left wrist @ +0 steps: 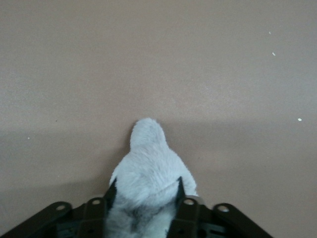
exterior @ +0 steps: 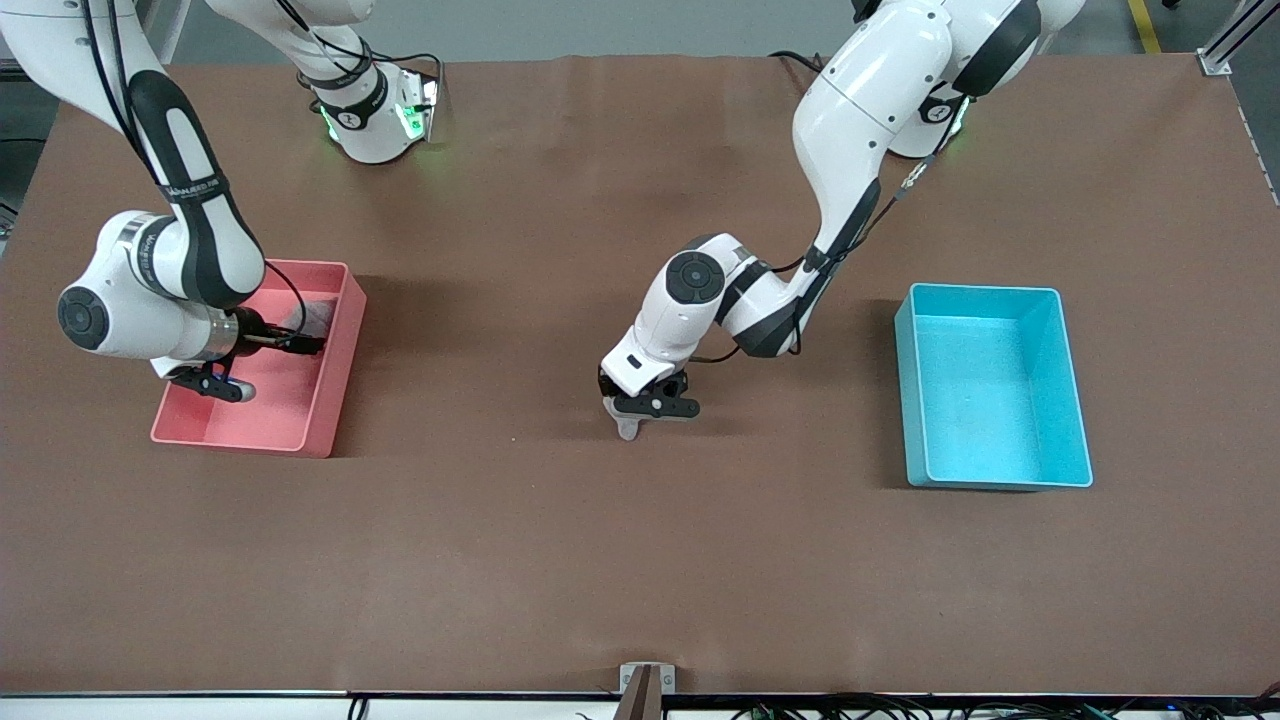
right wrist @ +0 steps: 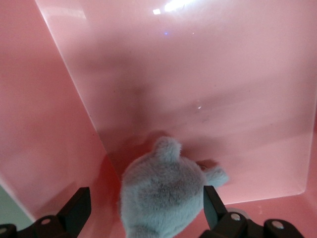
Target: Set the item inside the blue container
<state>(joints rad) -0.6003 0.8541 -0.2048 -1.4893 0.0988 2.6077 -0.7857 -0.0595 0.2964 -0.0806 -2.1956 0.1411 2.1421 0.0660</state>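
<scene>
We have the left gripper (exterior: pixel 640 412) pinching a grey plush (left wrist: pixel 148 178) on the table, well short of the blue bin (exterior: pixel 1070 400). Grip sits on 1 end, so it may slip on lift. Right gripper (right wrist: pixel 143 210) hangs open over another plush (right wrist: pixel 163 198) in the pink bin (exterior: pixel 335 370).

Bare brown table (exterior: pixel 560 560) between left gripper (exterior: pixel 650 408) and blue container (exterior: pixel 1060 390); nothing standing in that stretch. Container interior unoccupied, bounded only by low walls. Pink bin (exterior: pixel 335 400) at right arm's end, occupied by right gripper (exterior: pixel 215 385) and grey plush (right wrist: pixel 161 198).
</scene>
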